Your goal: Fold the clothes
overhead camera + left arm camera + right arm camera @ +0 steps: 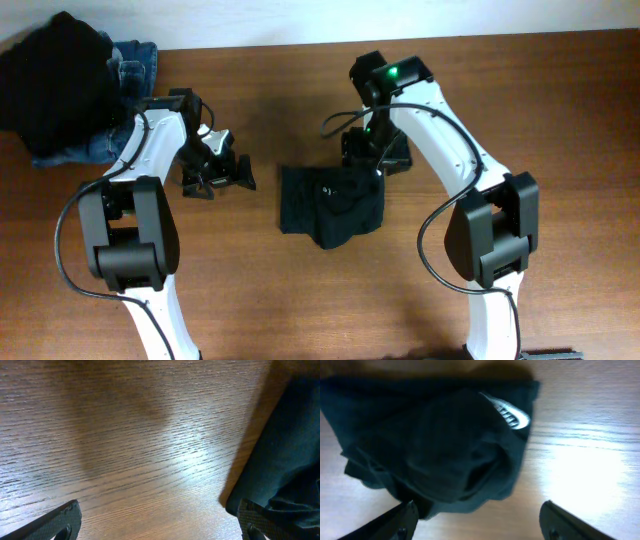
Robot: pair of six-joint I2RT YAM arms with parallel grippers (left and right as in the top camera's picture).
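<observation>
Mid-counter, your dark T-shirt lies bunched. You can see a white neck label, print unreadable. Left hand is spread beside the shirt; right hand is spread over it, pinching nothing.

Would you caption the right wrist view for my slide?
Open right tool over crumpled dark green T-shirt on wooden table.

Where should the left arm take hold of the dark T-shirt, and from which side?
Probably the T-shirt by its straight left edge, coming in low from the left. That edge faces the open left gripper; the middle is bunched, and the right gripper sits over the far right corner.
</observation>
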